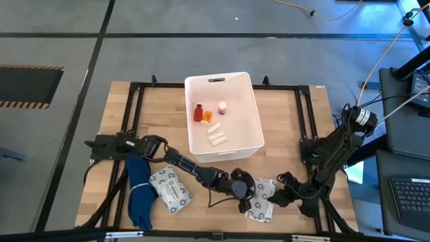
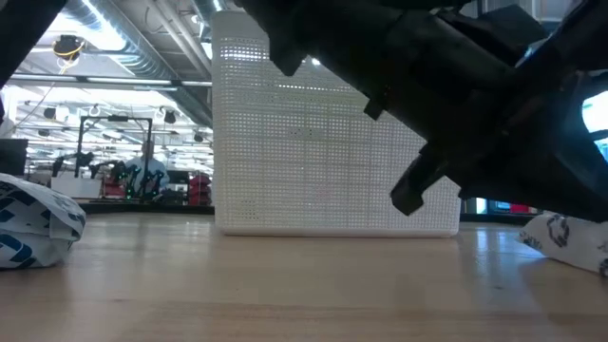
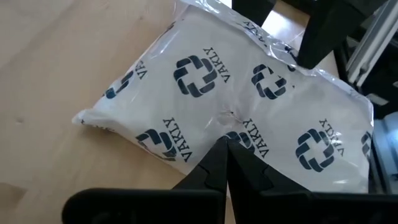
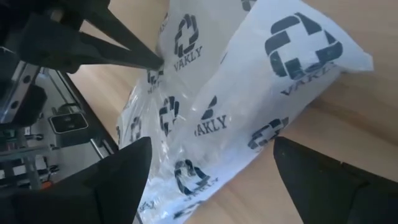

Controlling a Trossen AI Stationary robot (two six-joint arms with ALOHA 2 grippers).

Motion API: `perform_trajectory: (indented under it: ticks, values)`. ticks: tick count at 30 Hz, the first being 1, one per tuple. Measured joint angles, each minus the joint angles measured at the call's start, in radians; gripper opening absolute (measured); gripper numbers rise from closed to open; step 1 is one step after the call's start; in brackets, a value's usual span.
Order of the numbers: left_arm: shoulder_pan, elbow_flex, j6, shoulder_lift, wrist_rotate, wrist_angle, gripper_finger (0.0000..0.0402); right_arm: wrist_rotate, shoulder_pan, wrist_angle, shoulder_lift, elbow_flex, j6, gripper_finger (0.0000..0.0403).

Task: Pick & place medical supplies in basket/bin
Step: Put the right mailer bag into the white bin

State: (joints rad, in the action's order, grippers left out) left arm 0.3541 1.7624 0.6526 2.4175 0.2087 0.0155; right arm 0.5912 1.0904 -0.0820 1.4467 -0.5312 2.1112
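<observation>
A flat white packet [image 1: 261,204] with dark printed logos is near the table's near edge, between both grippers. My left gripper [image 3: 225,144] reaches it from the left and is shut on it. My right gripper [image 4: 230,186] is open on the packet's right, one finger on either side, touching nothing. A second packet [image 1: 171,190] lies on the table farther left. The white bin [image 1: 191,134] stands mid-table and holds the red bottle [image 1: 198,113], an orange-topped vial [image 1: 207,117], a dark-topped vial [image 1: 222,107] and white cylinders [image 1: 215,136]. My left gripper pinches the packet's film between its two fingertips [image 3: 214,158] at a puckered spot [image 3: 229,118] near the middle of the packet's face. The fingers slant down at it from the table's left. The packet [image 4: 249,99] is held a little off the table.
A blue glove-like cloth [image 1: 139,191] lies under my left arm near the table's left side. A black metal frame [image 1: 306,114] runs along the table's edges. The bin [image 2: 332,142] blocks the middle of the low view. Bare wood [image 1: 148,121] lies left of the bin.
</observation>
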Motion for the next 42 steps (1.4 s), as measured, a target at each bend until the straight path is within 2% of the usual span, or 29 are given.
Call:
perform_trajectory:
  ticks: [13, 18, 34, 42]
  values:
    - [-0.006, -0.001, 0.021, 0.017, -0.043, 0.015, 0.0001, -0.006, -0.008, -0.013, 0.000, 0.000, -0.022, 0.0338]
    - [-0.006, -0.001, 0.033, 0.018, -0.045, 0.011, 0.0002, -0.135, -0.009, -0.013, 0.000, -0.001, -0.004, 0.0338]
    - [-0.004, -0.004, 0.042, 0.018, -0.051, 0.007, 0.0001, -0.070, -0.087, 0.017, 0.002, -0.001, -0.046, 0.0338]
    - [0.000, -0.004, 0.080, 0.041, -0.100, 0.017, 0.0002, -0.078, -0.097, 0.135, 0.003, 0.002, -0.137, 0.0327]
